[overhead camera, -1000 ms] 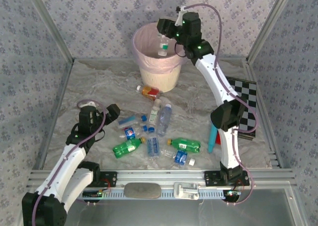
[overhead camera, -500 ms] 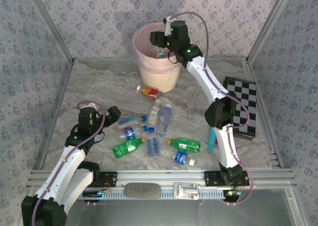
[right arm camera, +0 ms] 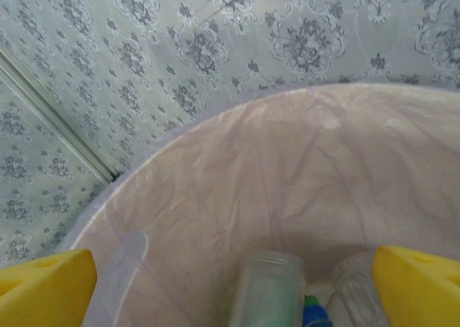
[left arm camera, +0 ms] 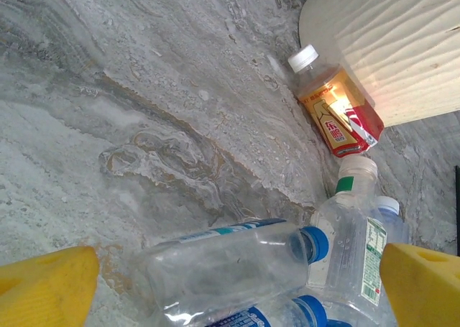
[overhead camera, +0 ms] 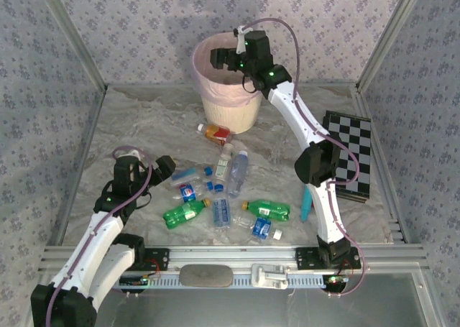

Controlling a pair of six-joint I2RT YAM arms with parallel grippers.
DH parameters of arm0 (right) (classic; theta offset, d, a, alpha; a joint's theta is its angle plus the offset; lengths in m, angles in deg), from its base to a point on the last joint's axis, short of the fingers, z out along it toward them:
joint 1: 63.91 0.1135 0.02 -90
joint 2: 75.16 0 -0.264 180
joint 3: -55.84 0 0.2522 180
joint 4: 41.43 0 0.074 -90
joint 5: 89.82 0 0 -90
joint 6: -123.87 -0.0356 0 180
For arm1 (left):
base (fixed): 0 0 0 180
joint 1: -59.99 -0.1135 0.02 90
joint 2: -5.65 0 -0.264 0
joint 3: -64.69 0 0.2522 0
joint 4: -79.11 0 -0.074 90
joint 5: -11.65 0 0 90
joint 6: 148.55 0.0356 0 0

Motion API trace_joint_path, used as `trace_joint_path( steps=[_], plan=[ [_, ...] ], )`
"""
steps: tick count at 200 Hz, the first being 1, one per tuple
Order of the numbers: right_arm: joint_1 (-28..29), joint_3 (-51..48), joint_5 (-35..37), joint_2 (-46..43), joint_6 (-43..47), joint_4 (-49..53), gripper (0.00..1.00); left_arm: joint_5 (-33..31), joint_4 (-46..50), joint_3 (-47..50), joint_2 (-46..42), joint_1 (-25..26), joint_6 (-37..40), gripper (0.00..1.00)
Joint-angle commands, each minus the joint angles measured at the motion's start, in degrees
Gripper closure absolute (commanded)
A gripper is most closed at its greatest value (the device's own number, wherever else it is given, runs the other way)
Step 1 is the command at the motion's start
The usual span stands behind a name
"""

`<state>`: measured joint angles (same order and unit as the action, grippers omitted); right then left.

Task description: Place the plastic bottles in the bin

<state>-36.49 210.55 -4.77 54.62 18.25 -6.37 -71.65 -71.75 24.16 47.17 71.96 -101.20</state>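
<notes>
The cream bin (overhead camera: pixel 228 108) with its pink liner (right arm camera: pixel 287 190) stands at the back. My right gripper (overhead camera: pixel 218 57) hovers open over its mouth with nothing between the fingers (right arm camera: pixel 43 280). Inside the bin lie a greenish bottle (right arm camera: pixel 269 291) and a clear one (right arm camera: pixel 356 284). Several bottles lie scattered mid-table, among them a green one (overhead camera: pixel 183 213), another green one (overhead camera: pixel 267 210) and an orange-red labelled one (overhead camera: pixel 214 131). My left gripper (overhead camera: pixel 167 167) is open and low, with a clear blue-capped bottle (left arm camera: pixel 230 269) lying on the table below and beyond its fingertips (left arm camera: pixel 47 287), not gripped.
A turquoise stick (overhead camera: pixel 307 201) lies beside the right arm and a chequered board (overhead camera: pixel 352 154) at the right edge. The bin's side (left arm camera: pixel 388 47) rises just behind the orange-red labelled bottle (left arm camera: pixel 334 115). Bare marbled table (overhead camera: pixel 136 118) stretches along the left.
The right gripper moved left over the bin, and the bottle that hung from it a second ago is out of its jaws. The left gripper edged closer to the clear blue-capped bottle.
</notes>
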Motion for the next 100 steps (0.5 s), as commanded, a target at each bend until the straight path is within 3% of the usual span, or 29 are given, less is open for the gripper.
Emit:
trace_joint_path(
  steps=[1, 43, 100],
  plan=[
    [0.22, 2.16, -0.5, -2.93, 0.15, 1.56, 0.0, 0.94, 1.01, -2.15, -0.85, -0.54, 0.78, 0.0],
    [0.22, -6.36, -1.48, -12.48, -0.36, 3.13, 0.0, 3.07, 2.9, -3.26, -1.67, -0.54, 3.28, 0.0],
    [0.27, -36.54, -2.19, -32.05, -1.78, -3.55, 0.0, 7.92, 10.31, -5.4, -5.51, 1.22, 9.08, 0.0]
  ],
)
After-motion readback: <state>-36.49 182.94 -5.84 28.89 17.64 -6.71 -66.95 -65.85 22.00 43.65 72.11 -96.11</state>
